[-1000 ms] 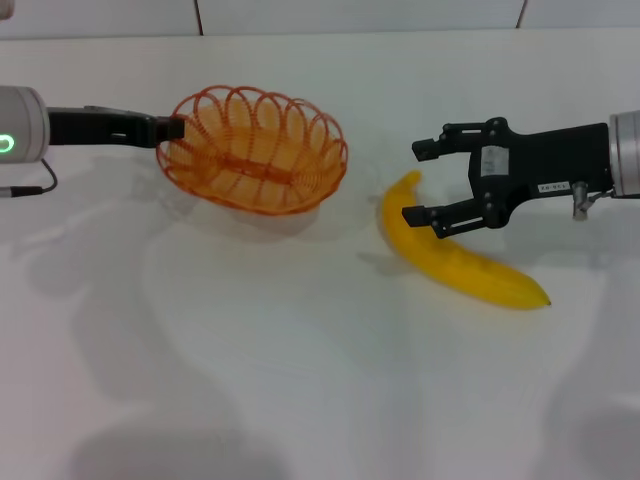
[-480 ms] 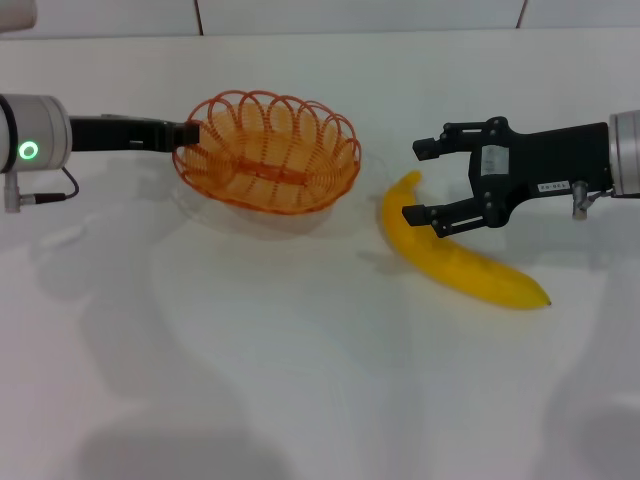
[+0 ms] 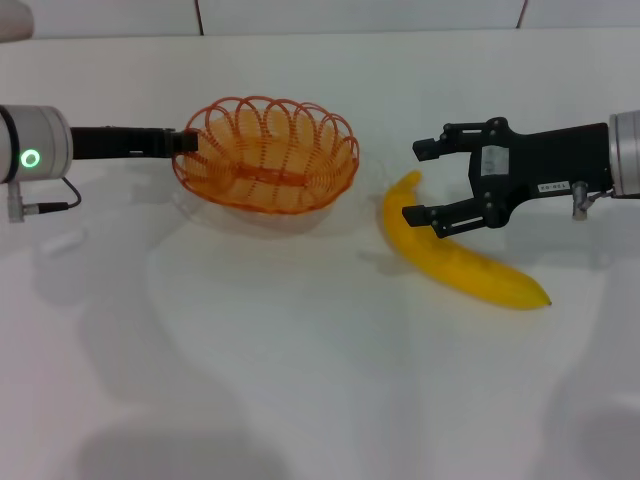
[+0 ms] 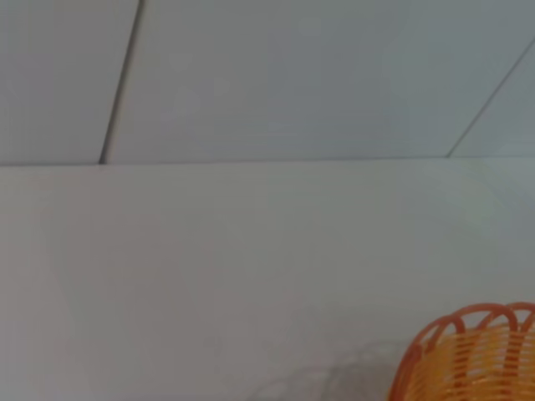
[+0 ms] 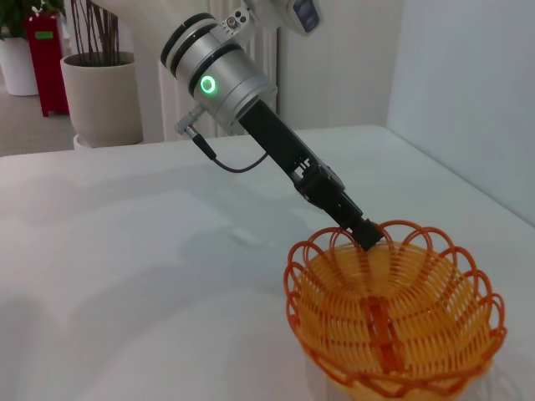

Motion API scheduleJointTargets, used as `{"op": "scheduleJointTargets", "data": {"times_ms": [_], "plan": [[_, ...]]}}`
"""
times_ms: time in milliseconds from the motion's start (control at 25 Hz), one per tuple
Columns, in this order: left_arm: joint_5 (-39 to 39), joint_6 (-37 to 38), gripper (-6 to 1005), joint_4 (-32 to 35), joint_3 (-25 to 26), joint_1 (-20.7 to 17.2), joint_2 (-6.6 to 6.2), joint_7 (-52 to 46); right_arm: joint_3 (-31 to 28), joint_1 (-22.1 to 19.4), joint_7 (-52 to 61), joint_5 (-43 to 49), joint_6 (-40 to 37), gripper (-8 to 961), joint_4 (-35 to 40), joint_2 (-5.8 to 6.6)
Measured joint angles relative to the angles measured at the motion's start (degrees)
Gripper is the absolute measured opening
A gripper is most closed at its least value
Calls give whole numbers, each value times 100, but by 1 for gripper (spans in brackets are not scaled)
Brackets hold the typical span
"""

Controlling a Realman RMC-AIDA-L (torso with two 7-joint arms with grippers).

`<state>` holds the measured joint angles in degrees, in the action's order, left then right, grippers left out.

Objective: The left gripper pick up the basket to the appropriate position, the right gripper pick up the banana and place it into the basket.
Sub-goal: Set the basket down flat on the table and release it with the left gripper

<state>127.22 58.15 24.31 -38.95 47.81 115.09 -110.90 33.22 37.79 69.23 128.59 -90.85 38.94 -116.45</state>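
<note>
The left gripper [image 3: 185, 142], a black two-finger claw on a silver-white arm, is pinched on the near-left rim of the shallow oval basket of translucent orange looped wire [image 3: 268, 155], and a faint shadow underneath suggests the basket is carried just off the white tabletop [image 3: 300, 350], presumably to bring it within reach of the other arm. The right gripper [image 3: 420, 182], a black claw on a silver-white cylindrical wrist, hangs with its fingers spread wide across the stem end of the large, smooth, bright yellow curved banana [image 3: 455, 260] (nothing gripped yet, as far as I can see). The banana lies flat, just beside the basket's right edge, ready for a short transfer.
</note>
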Motion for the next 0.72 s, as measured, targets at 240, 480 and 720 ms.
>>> {"op": "scheduleJointTargets", "data": {"times_ms": [240,480,720], "plan": [[0,-281,52,-172,2,-6,74,-13,0,11,3,0,-25,880,1,8],[0,-392,54,-217,2,-15,83,-12,0,17,9,0,-48,879,2,9],[2,-403,56,-217,-4,-36,100,0,0,18,11,0,-49,879,0,9]]}}
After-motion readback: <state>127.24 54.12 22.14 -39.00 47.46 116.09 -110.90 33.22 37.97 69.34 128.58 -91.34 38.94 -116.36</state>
